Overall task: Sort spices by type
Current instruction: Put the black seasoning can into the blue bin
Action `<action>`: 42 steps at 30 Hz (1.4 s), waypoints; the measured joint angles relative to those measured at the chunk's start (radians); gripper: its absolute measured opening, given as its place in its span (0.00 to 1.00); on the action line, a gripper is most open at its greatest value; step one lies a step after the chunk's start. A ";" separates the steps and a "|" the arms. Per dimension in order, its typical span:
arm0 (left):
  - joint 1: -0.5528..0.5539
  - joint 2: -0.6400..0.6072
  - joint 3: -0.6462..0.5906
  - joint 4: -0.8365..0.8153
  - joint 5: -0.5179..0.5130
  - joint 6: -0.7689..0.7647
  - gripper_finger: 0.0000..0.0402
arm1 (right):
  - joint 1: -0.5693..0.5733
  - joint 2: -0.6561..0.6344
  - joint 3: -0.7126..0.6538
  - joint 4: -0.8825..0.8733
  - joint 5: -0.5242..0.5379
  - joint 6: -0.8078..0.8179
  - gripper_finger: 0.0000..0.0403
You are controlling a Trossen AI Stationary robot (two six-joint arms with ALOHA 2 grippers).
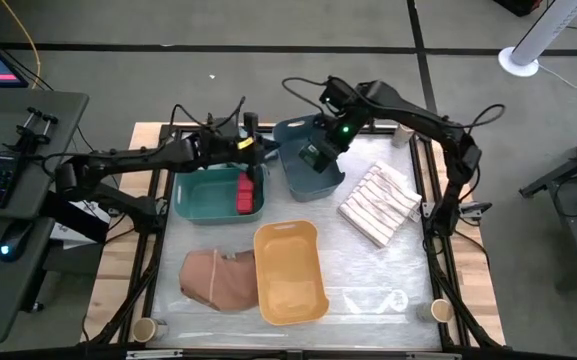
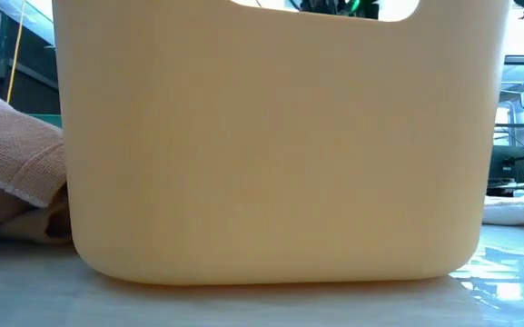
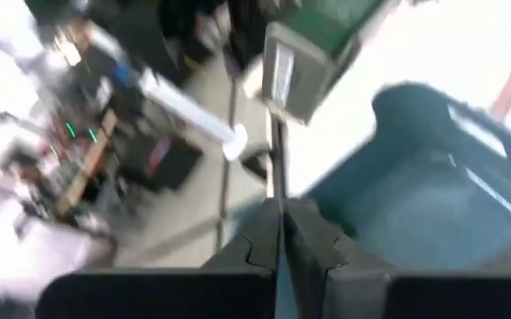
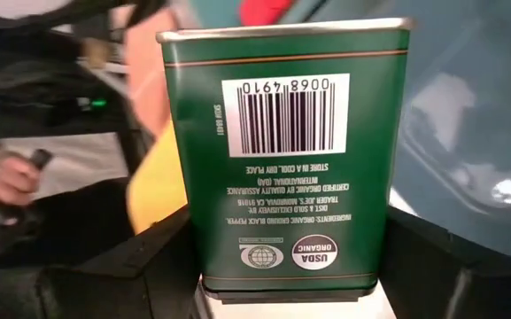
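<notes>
While the right gripper (image 4: 282, 292) stands fairly wide, its 2 fingers are clamped on a green pepper tin (image 4: 282, 159), label and barcode upside down to the wrist cam. That grip probably suits a boxy tin: flat sides give the pads something to press on. In the high view the right gripper (image 1: 320, 152) hangs over the blue bin (image 1: 313, 183), but the tin looks meant to be passed to the left gripper, tho whether it's being lowered or lifted can't be told.

2 red spice boxes (image 1: 247, 192) lie against the right-hand wall of the green bin (image 1: 196, 196), likely grouped by type already. The left gripper (image 1: 251, 143) sits at that bin's far edge, beside the blue bin; its jaws are fully closed w/ nothing between them, as the left wrist view shows the fingers (image 3: 304, 239) pressed together and a grey boxy container (image 3: 295, 75) farther off, blurred.

The yellow bin (image 1: 290, 272) stands nearer the front, w/ a tan cloth (image 1: 218, 277) beside it and a striped cloth (image 1: 380, 203) to the right. The low view gives mostly the yellow bin's wall, blocking most of both arms; the tin's label reads only from the right wrist view.
</notes>
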 joint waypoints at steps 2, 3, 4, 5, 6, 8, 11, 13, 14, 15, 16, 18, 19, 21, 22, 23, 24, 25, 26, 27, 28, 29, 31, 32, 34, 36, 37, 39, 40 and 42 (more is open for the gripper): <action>-0.010 -0.001 0.001 0.047 0.040 0.045 0.06 | 0.000 -0.014 0.000 -0.001 -0.037 -0.003 0.69; -0.016 -0.001 0.001 0.055 0.047 0.078 0.09 | -0.001 -0.019 0.001 -0.001 -0.050 -0.003 0.69; -0.022 0.000 0.001 0.061 0.047 0.115 0.12 | -0.001 -0.023 0.001 -0.001 -0.056 -0.003 0.69; -0.029 0.000 0.001 0.067 0.049 0.157 0.15 | 0.001 -0.024 0.001 -0.002 -0.058 -0.003 0.69; -0.036 0.000 0.001 0.070 0.050 0.200 0.19 | 0.003 -0.024 0.001 -0.002 -0.063 -0.003 0.69; -0.050 0.000 0.001 0.077 0.049 0.259 0.26 | 0.004 -0.024 0.001 -0.002 -0.083 -0.003 0.69; -0.068 0.000 0.001 0.097 0.038 0.304 0.37 | 0.005 -0.024 0.001 -0.001 -0.106 -0.001 0.69; -0.079 0.000 0.001 0.129 0.038 0.333 0.43 | 0.005 -0.024 0.001 -0.001 -0.105 0.002 0.69; -0.084 0.000 0.001 0.148 0.037 0.350 0.46 | 0.005 -0.024 0.001 -0.001 -0.105 0.004 0.69; -0.087 0.000 0.001 0.168 0.037 0.363 0.48 | 0.005 -0.024 0.001 0.000 -0.105 0.006 0.69; -0.089 0.000 0.001 0.189 0.037 0.368 0.51 | 0.005 -0.024 0.001 0.000 -0.105 0.006 0.69; -0.091 0.000 0.001 0.213 0.039 0.367 0.54 | 0.005 -0.024 0.001 0.000 -0.101 0.009 0.69; -0.090 0.000 0.001 0.210 0.044 0.362 0.54 | 0.005 -0.024 0.001 0.001 -0.095 0.011 0.69; -0.090 0.001 0.001 0.185 0.064 0.354 0.55 | 0.005 -0.024 0.001 0.011 -0.078 0.033 0.69; -0.092 0.002 0.001 0.173 0.073 0.356 0.55 | 0.005 -0.024 0.001 0.020 -0.072 0.046 0.69; -0.094 0.008 0.001 0.174 0.077 0.364 0.56 | 0.005 -0.024 0.001 0.028 -0.064 0.058 0.69; -0.099 0.015 0.001 0.182 0.075 0.375 0.56 | 0.006 -0.024 0.001 0.034 -0.050 0.074 0.69; -0.103 0.019 0.001 0.184 0.069 0.382 0.56 | 0.009 -0.024 0.001 0.042 -0.029 0.093 0.69; -0.108 0.026 0.001 0.190 0.061 0.386 0.56 | 0.011 -0.024 0.001 0.054 -0.005 0.115 0.69; -0.113 0.032 0.001 0.201 0.056 0.387 0.56 | 0.013 -0.024 0.001 0.064 0.019 0.133 0.69; -0.117 0.037 0.001 0.204 0.051 0.386 0.56 | 0.016 -0.024 0.001 0.078 0.042 0.154 0.69; -0.120 0.044 0.001 0.205 0.042 0.387 0.56 | 0.018 -0.023 0.001 0.090 0.062 0.182 0.69; -0.127 0.065 0.001 0.205 0.001 0.406 0.56 | 0.024 -0.023 0.001 0.110 0.096 0.242 0.69; -0.131 0.078 0.001 0.208 -0.027 0.425 0.56 | 0.029 -0.023 0.001 0.114 0.115 0.271 0.69; -0.131 0.101 0.000 0.214 -0.072 0.457 0.56 | 0.040 -0.023 0.001 0.116 0.160 0.312 0.69; -0.131 0.118 0.000 0.250 -0.102 0.469 0.56 | 0.052 -0.022 0.001 0.116 0.196 0.344 0.69; -0.131 0.127 0.000 0.264 -0.116 0.475 0.56 | 0.059 -0.018 0.002 0.116 0.206 0.356 0.69; -0.132 0.143 0.000 0.298 -0.138 0.482 0.56 | 0.071 -0.010 0.002 0.110 0.231 0.377 0.69; -0.134 0.148 0.000 0.308 -0.140 0.482 0.56 | 0.079 -0.002 0.002 0.109 0.248 0.383 0.69; -0.136 0.148 -0.001 0.304 -0.137 0.483 0.56 | 0.088 0.013 0.002 0.111 0.262 0.392 0.69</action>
